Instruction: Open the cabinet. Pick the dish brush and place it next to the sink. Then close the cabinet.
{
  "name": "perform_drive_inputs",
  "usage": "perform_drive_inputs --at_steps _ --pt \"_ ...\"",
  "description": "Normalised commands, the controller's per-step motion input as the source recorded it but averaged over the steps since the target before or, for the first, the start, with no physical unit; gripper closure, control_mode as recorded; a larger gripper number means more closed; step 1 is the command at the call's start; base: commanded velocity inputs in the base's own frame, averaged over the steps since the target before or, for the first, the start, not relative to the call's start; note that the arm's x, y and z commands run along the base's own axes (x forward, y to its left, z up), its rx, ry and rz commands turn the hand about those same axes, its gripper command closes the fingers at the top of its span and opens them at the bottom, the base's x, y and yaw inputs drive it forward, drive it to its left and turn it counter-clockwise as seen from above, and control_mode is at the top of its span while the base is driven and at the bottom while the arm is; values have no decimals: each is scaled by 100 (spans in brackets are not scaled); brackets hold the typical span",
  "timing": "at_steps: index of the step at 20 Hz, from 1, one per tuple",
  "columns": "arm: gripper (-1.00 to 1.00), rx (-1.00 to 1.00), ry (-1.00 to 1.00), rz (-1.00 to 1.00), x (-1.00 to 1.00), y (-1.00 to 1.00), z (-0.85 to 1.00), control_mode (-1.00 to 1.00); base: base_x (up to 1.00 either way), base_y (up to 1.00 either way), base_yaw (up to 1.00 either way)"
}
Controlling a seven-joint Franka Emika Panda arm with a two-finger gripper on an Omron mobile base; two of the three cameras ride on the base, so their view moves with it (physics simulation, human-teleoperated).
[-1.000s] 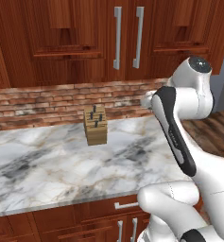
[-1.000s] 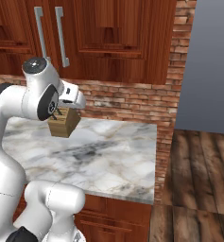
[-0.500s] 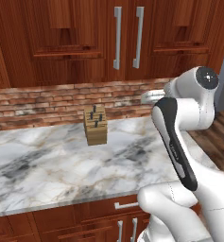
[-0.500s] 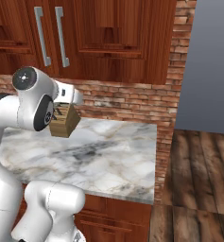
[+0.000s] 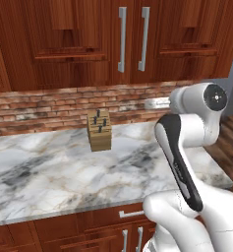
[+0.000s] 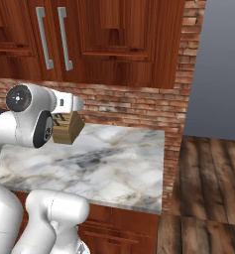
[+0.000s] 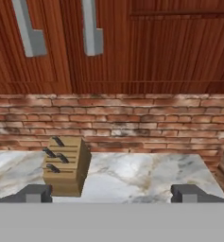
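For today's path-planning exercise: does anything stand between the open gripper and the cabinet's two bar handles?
Nothing visible does. The gripper faces the brick wall below the cabinet; its handles hang above. The knife block sits lower, on the counter.

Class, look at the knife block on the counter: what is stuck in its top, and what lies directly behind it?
Dark knife handles stick out of the knife block; their blades are hidden inside the wood. Behind it runs the brick wall, with the closed cabinet above, its contents hidden.

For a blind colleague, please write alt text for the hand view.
The open gripper faces a closed cabinet with two silver bar handles, above a brick wall. A wooden knife block stands on the marble counter below.
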Motion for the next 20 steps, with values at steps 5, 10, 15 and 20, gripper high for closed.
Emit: perform_drive_inputs --at_steps 5,10,15,20 --pt "-100 0 -7 0 0 25 0 -100 0 0 0" --pt "-100 0 0 0 -27 0 9 -100 0 0 0" --pt "-100 0 0 0 -40 0 41 -100 0 0 0" --pt "-100 0 2 -5 -40 0 76 -100 0 0 0"
